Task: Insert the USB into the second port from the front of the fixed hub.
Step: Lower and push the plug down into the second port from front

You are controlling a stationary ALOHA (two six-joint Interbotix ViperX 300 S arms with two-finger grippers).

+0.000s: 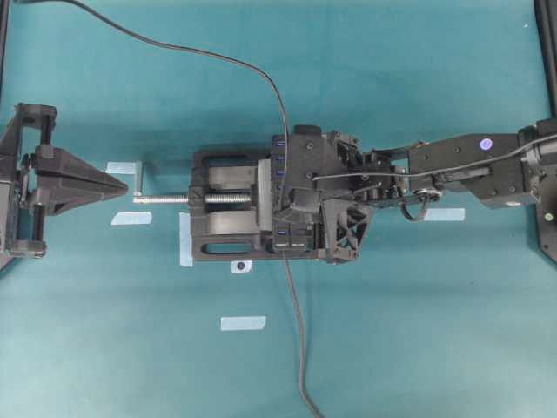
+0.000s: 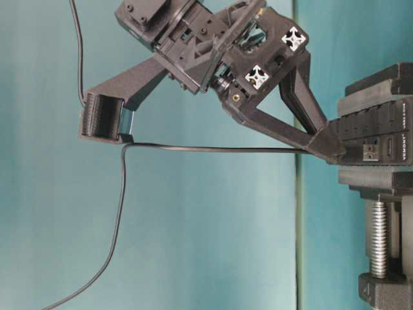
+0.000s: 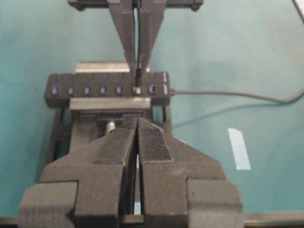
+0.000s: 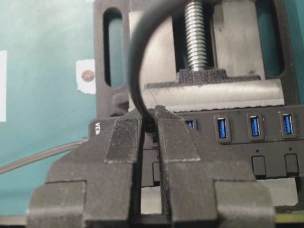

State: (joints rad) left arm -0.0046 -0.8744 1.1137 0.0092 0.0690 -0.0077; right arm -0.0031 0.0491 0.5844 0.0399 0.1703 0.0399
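- The right gripper (image 4: pixel 151 124), a pair of black ribbed fingers, is pinching shut on the USB (image 3: pixel 137 76), a small black plug on a long, thin black cable (image 1: pixel 261 74); in the left wrist view the plug is sitting at the fingertips, directly above the row of ports.
- The fixed hub (image 3: pixel 108 89), a long narrow black strip with a row of blue ports, is lying clamped in the black vise (image 1: pixel 224 215) with the silver screw handle (image 1: pixel 165 198).
- The second port (image 3: pixel 137 89), the next-to-last slot in the row seen from the left wrist camera, is lying right under the plug; whether the plug is already entering it cannot be told.
- In the right wrist view the cable is arching up from between the fingers and over the vise jaw, hiding the slot beneath.
- The left gripper (image 3: pixel 137 137) is resting well apart from the vise, its two black fingers closed together on nothing, pointing toward the screw handle.
- Pale blue tape strips (image 1: pixel 243 323) are lying on the teal tabletop (image 1: pixel 418 348) around the vise.
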